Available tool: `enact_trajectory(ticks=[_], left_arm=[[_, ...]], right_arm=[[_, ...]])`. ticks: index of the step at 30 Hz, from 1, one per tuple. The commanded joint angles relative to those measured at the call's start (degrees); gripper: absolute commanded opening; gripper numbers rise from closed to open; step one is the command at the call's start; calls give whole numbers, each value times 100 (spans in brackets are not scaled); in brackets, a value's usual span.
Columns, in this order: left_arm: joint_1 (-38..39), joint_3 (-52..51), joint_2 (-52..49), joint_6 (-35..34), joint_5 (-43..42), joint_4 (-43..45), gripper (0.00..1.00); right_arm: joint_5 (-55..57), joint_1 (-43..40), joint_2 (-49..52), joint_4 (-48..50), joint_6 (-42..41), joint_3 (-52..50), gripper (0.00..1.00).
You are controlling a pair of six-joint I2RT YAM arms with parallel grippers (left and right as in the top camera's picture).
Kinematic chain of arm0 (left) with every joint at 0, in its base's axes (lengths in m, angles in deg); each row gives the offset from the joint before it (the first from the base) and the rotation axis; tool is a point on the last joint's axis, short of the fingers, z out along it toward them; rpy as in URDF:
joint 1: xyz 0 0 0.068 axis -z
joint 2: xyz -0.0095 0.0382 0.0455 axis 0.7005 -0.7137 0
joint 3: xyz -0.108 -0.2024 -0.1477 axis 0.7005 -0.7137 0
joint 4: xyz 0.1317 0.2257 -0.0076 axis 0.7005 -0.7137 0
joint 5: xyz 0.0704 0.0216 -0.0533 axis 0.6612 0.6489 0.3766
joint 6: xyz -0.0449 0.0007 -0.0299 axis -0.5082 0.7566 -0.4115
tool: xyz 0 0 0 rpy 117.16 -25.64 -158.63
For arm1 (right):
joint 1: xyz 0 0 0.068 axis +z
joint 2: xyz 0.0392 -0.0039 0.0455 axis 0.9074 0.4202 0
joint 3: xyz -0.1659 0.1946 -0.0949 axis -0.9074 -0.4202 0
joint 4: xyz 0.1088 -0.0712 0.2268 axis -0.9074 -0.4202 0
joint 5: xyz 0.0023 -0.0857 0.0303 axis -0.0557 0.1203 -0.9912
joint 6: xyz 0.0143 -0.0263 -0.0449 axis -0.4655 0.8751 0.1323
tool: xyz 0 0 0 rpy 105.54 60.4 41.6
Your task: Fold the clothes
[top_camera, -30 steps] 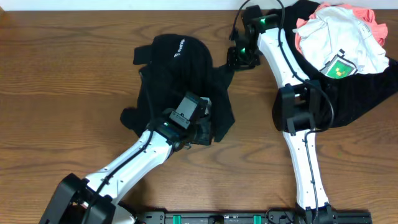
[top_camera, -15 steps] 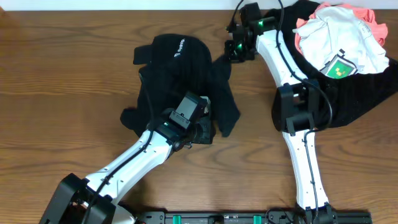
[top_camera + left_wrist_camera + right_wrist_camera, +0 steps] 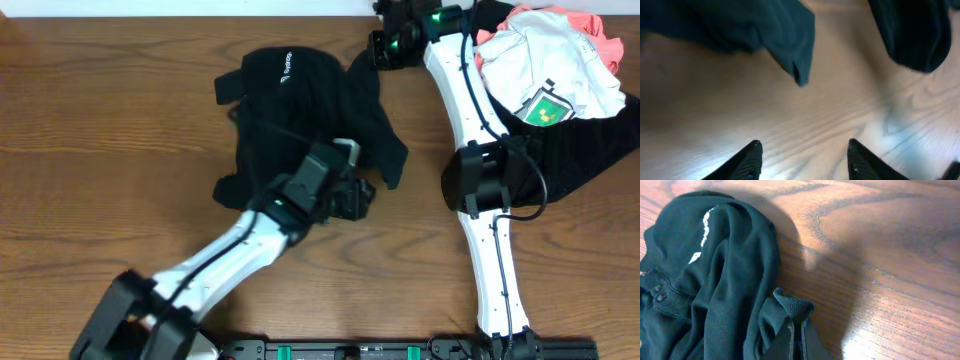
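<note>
One corner held by the right pincer; the left pincer hangs empty.
The right pincer is clamped shut on a hem corner of the black shirt, whose bulk lies bunched ahead of it and to one side. The left pincer is about half open over bare counter, with cloth edges just beyond its tips. In my judgement the thin one-corner grip may slip under a pull, or drag the shirt into a tighter heap, because nothing pins the far end.

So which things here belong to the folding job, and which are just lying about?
Job: black shirt; right gripper, pinching its edge; left gripper, open.
Lying about: white garment, pink garment and dark cloth piled aside, probably queued.
</note>
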Motion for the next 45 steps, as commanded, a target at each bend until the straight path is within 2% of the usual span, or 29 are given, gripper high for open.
enact_trajectory(ticks=[1, 6, 11, 13, 21, 26, 35, 43, 44, 45], left_arm=[[289, -37, -448, 15, -61, 236, 58], [459, -37, -693, 11, 52, 1097, 66], [459, -39, -706, -96, 1154, 1263, 71], [457, -39, -774, -94, 1211, 1438, 72], [463, -37, -1419, -111, 1209, 2363, 72], [463, -31, -1679, -330, 1211, 2516, 72], [463, 201, -2114, -330, 1246, 2780, 71], [461, 750, -2723, -372, 1294, 2870, 71], [457, 807, -2745, -369, 1296, 2870, 70], [457, 839, -2752, -369, 1300, 2870, 63]], right_arm=[[26, 79, -173, 7, -83, 81, 1], [-9, 87, -173, -55, -83, 81, 1], [-35, 85, -173, -70, -83, 81, 1], [-35, 87, -173, -72, -83, 81, 1], [-35, 87, -173, -94, -83, 81, 1], [-39, 87, -173, -101, -83, 81, 1], [-295, 92, -173, -103, -87, 81, 1], [-315, 92, -173, -232, -122, 81, 1], [-317, 92, -173, -256, -122, 81, 1], [-315, 92, -173, -275, -122, 81, 1]])
